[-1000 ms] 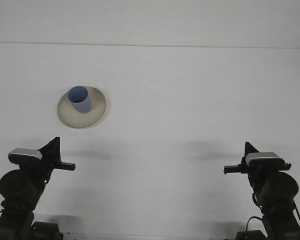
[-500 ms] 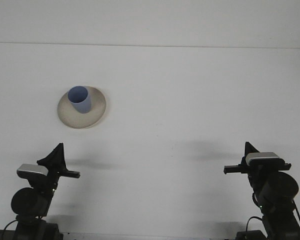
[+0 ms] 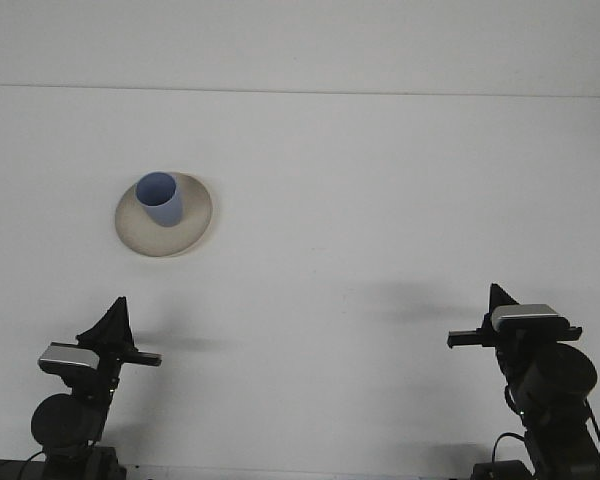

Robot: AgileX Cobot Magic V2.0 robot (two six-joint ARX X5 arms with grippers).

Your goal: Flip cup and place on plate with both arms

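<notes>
A blue cup [image 3: 160,198] stands upright, mouth up, on a round beige plate [image 3: 192,225] at the left middle of the white table. My left gripper [image 3: 112,318] is low at the front left, well short of the plate and holding nothing. My right gripper [image 3: 499,298] sits at the front right, far from the cup. Both show only a dark pointed tip above their wrist cameras.
The white table [image 3: 380,200] runs back to a far edge near the top of the view. Both arm bases rise from the front edge at the lower corners.
My left arm has drawn back and lower toward the front edge, shifting slightly right. The right arm, cup and plate have not moved.
</notes>
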